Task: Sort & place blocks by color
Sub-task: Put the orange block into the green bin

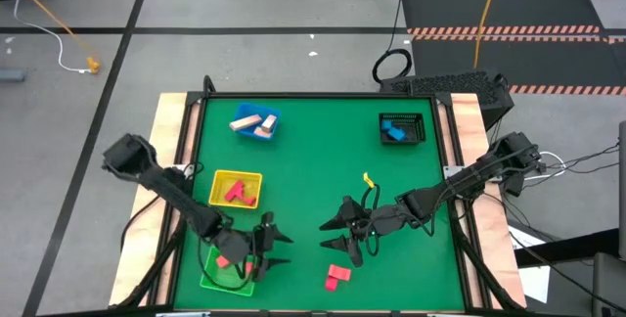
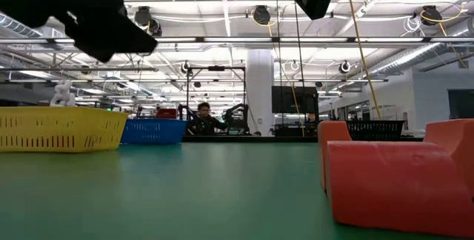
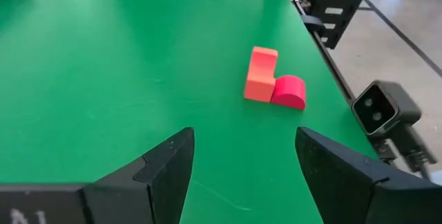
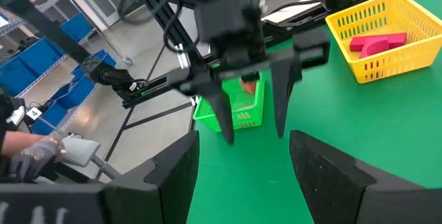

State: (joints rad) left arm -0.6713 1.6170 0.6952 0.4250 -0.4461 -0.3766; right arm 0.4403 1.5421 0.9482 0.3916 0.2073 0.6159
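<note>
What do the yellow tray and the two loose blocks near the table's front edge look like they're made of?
Yellow tray: likely molded plastic, with slotted lattice walls and an even glossy color. Orange block and red block: probably painted wood, solid and matte with crisp edges, though no grain shows.

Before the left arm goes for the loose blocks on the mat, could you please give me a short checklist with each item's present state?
1. Left gripper empty, jaws open: ok.
2. Loose blocks, orange and red, visible ahead of it and touching each other: ok for sight, not ok for a single clean pick.
3. Mat between the left gripper and those blocks free of other things: ok.
4. Right gripper open and empty, hanging mid-table near the left one: clearance cannot tell.
5. Green tray reachable under the left arm: ok.
</note>
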